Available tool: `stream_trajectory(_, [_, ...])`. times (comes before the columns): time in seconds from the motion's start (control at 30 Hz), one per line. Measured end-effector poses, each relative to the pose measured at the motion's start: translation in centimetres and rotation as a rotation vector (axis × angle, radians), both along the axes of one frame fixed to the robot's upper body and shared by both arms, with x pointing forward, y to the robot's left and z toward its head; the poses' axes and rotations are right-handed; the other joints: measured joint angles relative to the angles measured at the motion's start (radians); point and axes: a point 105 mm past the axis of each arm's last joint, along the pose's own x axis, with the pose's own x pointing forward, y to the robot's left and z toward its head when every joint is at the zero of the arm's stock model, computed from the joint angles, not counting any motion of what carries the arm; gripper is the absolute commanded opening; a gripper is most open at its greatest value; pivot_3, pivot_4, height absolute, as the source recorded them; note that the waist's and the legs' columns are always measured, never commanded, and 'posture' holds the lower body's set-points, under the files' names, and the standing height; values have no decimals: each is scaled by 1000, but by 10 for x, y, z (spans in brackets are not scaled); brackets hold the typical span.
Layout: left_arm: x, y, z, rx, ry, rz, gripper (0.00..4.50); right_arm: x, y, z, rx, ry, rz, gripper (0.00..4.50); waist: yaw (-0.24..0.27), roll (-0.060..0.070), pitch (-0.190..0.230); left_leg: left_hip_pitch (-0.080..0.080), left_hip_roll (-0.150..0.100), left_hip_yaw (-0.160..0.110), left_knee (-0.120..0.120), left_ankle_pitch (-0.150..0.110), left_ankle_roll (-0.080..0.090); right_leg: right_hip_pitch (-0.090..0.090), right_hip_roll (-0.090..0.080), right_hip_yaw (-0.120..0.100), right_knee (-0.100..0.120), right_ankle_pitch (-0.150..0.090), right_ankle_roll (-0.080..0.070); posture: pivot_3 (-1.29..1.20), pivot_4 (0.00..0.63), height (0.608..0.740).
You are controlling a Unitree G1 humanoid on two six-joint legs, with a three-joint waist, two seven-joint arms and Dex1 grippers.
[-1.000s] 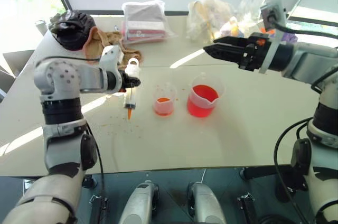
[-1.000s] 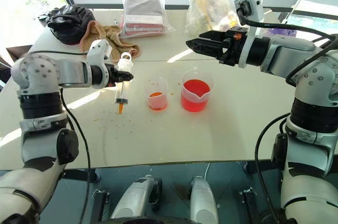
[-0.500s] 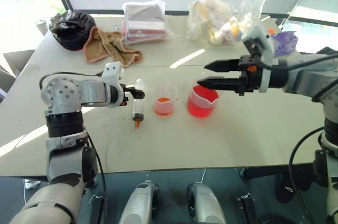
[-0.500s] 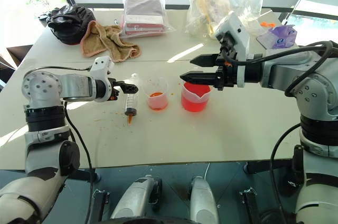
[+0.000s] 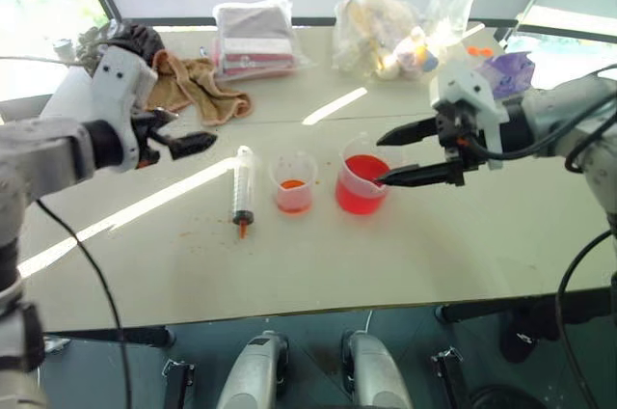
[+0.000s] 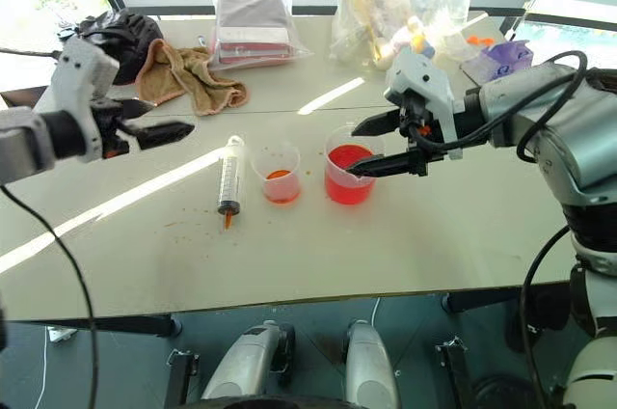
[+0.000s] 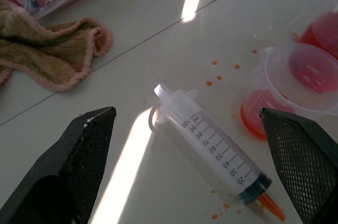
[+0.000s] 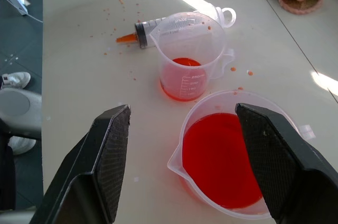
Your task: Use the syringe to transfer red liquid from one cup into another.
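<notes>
Table (image 5: 463,235) now bears syringe (image 5: 242,187), released, left pincer (image 5: 183,134) lifted away, open

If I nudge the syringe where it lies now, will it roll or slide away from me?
The syringe lies flat on its round barrel, so it would probably roll sideways when nudged. The flange and ring at its plunger end may check that roll somewhat. Droplets spot the table by its orange tip, so it might feel slick. It looks empty, likely light.

A crumpled tan terry towel with pink edging (image 5: 198,89) is laid on the white table (image 5: 318,255), beside a clear plastic bag of red-and-white packets (image 5: 254,39). A black bundle (image 6: 120,31) and a crinkled clear bag of yellowish items (image 5: 381,33) are set along the far edge.
</notes>
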Motion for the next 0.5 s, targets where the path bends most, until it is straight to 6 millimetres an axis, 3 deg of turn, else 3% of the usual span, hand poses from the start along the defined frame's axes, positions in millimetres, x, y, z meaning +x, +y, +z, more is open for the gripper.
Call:
stream_trajectory(0.17, [-10,7,-11,39,17,-91,4487,5,1,-2,-13,-6,18,3311,2,0,0,0,0,0,0,0,0,0,-1,-1,0,-1,-1,0,150,740])
stream_trajectory(0.5, [-23,2,-3,16,-13,-179,4487,8,4,-1,-21,-16,31,3311,1,0,0,0,0,0,0,0,1,0,-2,-2,1,0,0,0,150,740])
